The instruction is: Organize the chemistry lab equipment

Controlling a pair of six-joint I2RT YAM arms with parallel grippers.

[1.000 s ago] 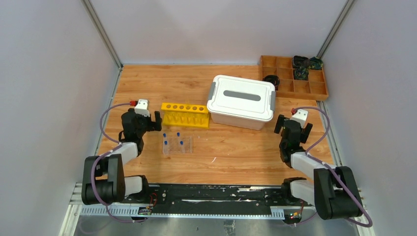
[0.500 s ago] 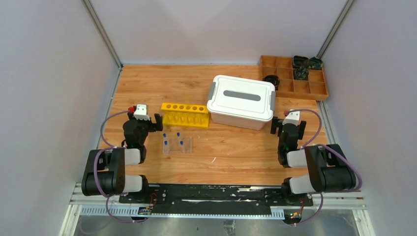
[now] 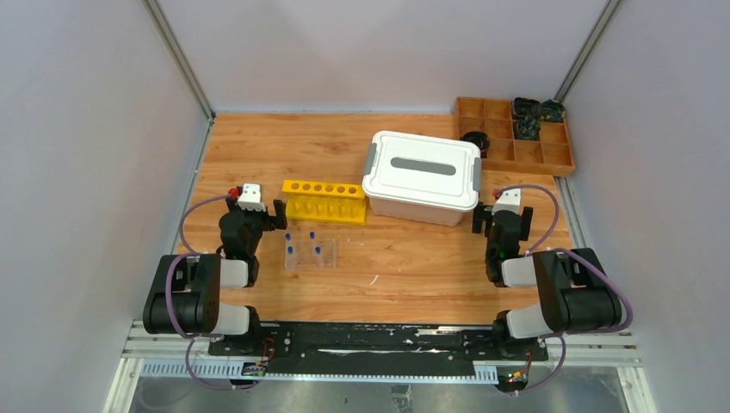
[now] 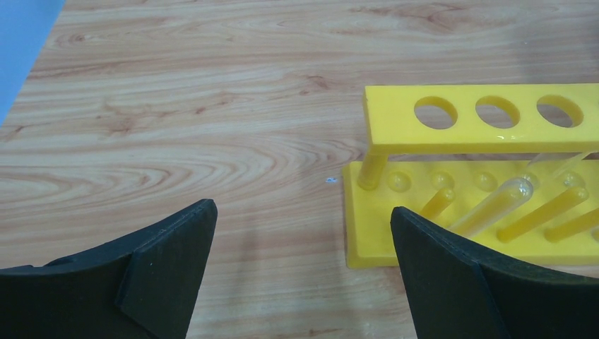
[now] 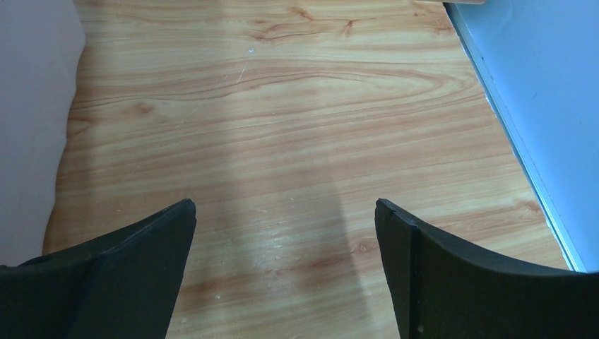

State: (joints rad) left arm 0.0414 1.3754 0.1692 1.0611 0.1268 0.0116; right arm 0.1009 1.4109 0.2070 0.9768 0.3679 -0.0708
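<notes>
Several small clear blue-capped tubes (image 3: 303, 243) stand in a clear plastic tube rack (image 3: 310, 253) on the wooden table, left of centre. My left gripper (image 3: 256, 217) is open and empty, just left of that rack. In the left wrist view it (image 4: 304, 233) hovers over bare wood beside a yellow tube rack (image 4: 487, 113) that holds a clear tube (image 4: 494, 201) leaning in it. My right gripper (image 3: 502, 225) is open and empty right of the tub, and in its wrist view (image 5: 285, 226) it is over bare wood. The white triangle, glass cups and white dish are out of view.
The yellow rack (image 3: 324, 200) stands behind the clear rack. A white tub with a white grey-handled lid (image 3: 422, 176) sits mid-table; its wall (image 5: 32, 106) is left of my right gripper. A brown wooden compartment tray (image 3: 515, 138) is at the back right, with a black round object (image 3: 473, 140) beside it.
Both arms have shifted a little. The right gripper shifted slightly left, closer to the tub. Both grippers stayed open and the objects did not move.
</notes>
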